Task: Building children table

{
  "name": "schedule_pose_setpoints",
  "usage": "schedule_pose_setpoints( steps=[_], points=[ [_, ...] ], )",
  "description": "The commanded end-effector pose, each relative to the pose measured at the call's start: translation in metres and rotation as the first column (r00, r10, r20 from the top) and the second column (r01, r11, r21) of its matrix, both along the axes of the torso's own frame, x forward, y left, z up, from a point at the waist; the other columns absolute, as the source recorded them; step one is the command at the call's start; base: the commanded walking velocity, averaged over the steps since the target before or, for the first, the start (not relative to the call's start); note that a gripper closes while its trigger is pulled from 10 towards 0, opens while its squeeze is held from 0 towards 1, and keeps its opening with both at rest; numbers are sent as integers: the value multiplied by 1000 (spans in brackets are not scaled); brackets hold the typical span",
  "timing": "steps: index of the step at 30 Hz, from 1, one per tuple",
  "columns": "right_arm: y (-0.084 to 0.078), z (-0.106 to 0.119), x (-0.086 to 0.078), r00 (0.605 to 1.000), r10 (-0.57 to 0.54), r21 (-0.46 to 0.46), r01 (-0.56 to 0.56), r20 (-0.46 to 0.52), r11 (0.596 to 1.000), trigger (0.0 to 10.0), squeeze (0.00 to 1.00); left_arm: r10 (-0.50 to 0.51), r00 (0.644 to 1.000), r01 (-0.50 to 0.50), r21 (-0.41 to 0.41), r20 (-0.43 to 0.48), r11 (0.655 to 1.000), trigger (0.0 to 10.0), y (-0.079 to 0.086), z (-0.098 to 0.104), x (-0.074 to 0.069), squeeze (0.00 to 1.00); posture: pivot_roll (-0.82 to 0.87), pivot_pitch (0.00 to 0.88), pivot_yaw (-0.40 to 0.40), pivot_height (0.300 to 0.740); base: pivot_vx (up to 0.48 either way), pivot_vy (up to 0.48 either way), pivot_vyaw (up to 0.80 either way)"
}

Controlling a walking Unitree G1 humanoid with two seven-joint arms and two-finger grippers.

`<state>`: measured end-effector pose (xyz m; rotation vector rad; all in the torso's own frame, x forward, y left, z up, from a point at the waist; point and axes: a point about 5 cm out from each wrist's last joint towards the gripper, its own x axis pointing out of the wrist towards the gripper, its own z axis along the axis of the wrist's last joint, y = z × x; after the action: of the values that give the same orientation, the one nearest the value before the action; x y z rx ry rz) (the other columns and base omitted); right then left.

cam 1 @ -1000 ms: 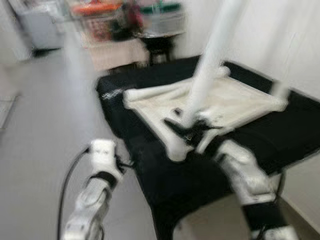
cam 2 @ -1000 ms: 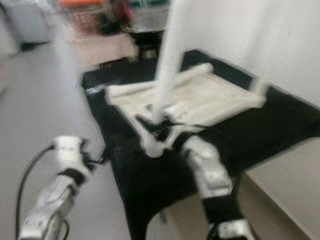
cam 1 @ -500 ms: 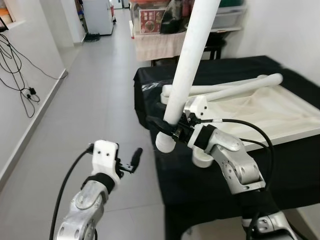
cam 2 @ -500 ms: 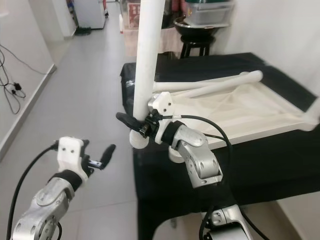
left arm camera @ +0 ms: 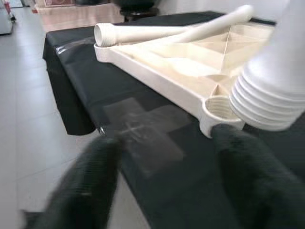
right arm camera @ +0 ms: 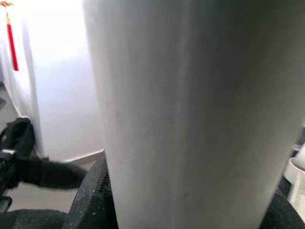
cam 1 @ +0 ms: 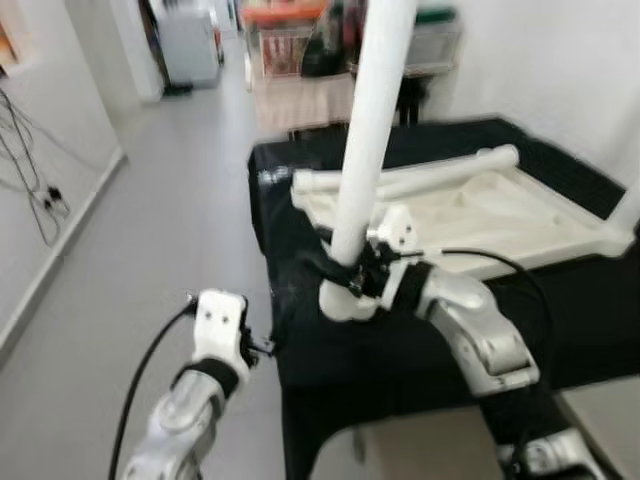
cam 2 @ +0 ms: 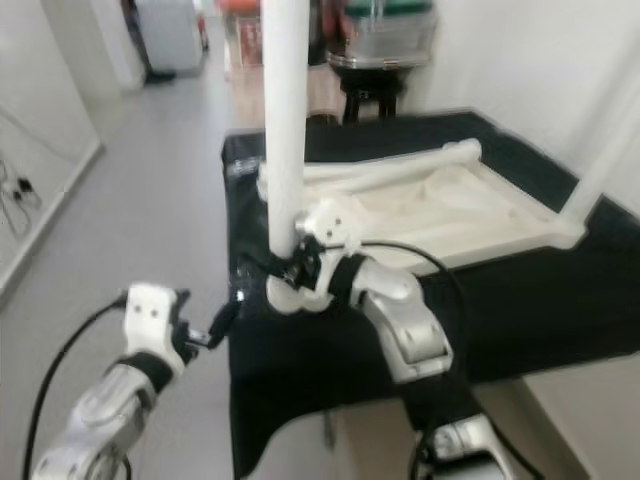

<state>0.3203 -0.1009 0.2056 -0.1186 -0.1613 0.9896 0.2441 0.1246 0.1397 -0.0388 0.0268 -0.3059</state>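
Right gripper, clamped on upright leg, holds its threaded end at 4 o'clock of socket; tilt risks cross-threading; left gripper idle, spread wide.

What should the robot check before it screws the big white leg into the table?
1. Right gripper holding the white leg firmly: ok, shut on it near its lower end.
2. Threaded end of the leg lined up with the corner socket: not ok, it hangs beside and above the socket.
3. Leg upright: ok, close to vertical.
4. Upside-down tabletop lying flat on the black cloth: ok.
5. Left gripper out of the way: ok, open and low beside the cloth's edge.
6. Socket free of dirt: cannot tell.
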Motion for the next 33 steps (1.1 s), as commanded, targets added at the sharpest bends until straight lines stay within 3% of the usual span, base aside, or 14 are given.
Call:
schedule_pose_setpoints(
  steps=[1, 5, 9, 15, 19, 26, 31, 32, 33],
  points=[
    [4, 1, 0, 1000, 5, -7, -5, 8, 1000, 10000, 0, -5, 1000, 6, 29, -16, 1000, 0, 2, -2, -2, 0, -34, 0, 16, 740, 0, 0, 0],
    [4, 1, 1, 1000, 7, -10, -7, 7, 1000, 10000, 0, -20, 1000, 21, 41, -21, 999, 0, 1, -3, -4, 0, -34, 0, 16, 740, 0, 0, 0],
    [10, 2, 24, 1000, -28, -14, 28, -5, 1000, 10000, 0, -53, 998, 57, 100, -41, 993, 0, 0, -2, -13, 0, -22, 31, 26, 740, 0, 0, 0],
    [7, 9, 38, 1000, -17, -17, 17, -18, 1000, 10000, 0, -63, 997, 69, 141, -41, 988, 0, -1, 0, -20, 0, -4, 68, 20, 740, 0, 0, 0],
    [-4, 28, 49, 994, 101, -27, -103, -40, 994, 10000, 0, -63, 998, 65, 196, -19, 978, 0, 1, 5, -29, 0, 15, 130, 11, 740, 0, 0, 0],
    [-9, 50, 47, 958, 286, 5, -286, -30, 958, 10000, 0, -73, 997, 71, 218, 1, 973, 0, 4, 12, -42, 0, 52, 198, 15, 740, 0, 0, 0],
    [-9, 55, 46, 941, 339, -14, -339, -17, 941, 10000, 0, -100, 995, 97, 217, 1, 971, 0, 5, 15, -50, 0, 63, 223, 21, 740, 0, 0, 0],
    [-9, 56, 48, 935, 355, -32, -356, -15, 934, 10000, 0, -123, 992, 121, 213, -1, 970, 10000, 4, 17, -55, 0, 70, 246, 28, 740, 0, 0, 0],
    [-9, 56, 48, 935, 355, -32, -356, -15, 934, 10000, 0, -123, 992, 121, 213, -1, 970, 10000, 4, 17, -55, 0, 70, 246, 28, 740, 0, 0, 0]
  ],
)
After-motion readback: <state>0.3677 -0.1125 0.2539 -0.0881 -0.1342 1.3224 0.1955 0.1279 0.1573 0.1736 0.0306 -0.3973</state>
